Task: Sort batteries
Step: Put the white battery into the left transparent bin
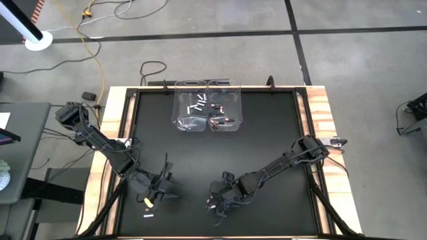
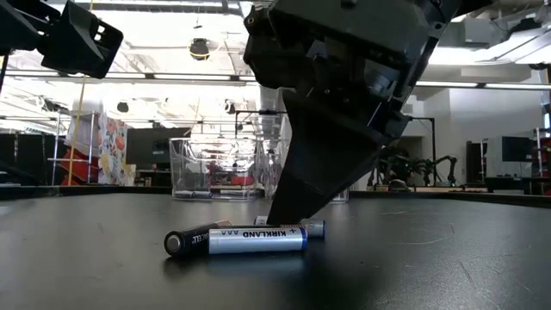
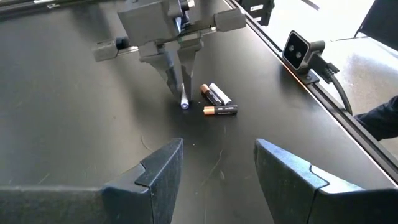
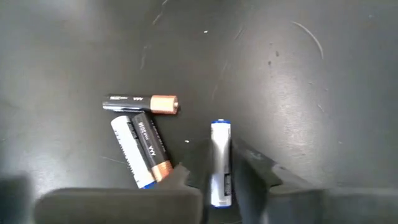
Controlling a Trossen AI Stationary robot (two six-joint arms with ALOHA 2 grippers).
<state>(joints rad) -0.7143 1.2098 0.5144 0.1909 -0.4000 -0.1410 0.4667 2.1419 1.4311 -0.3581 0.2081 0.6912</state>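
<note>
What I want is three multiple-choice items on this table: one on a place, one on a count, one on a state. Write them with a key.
1. Where do the clear bins stand?
A. at the table's far edge, mid-width
B. by the left arm's base
C. at the front edge

2. How many loose batteries lie by the right claw?
A. one
B. four
C. nine

3. How is the left claw?
A. shut on a battery
B. open and empty
C. inside a bin

Key: 1 A, the high view shows them side by side at the far edge. 2 B, the right wrist view shows four. 3 B, the left wrist view shows its fingers apart with nothing between them.
</note>
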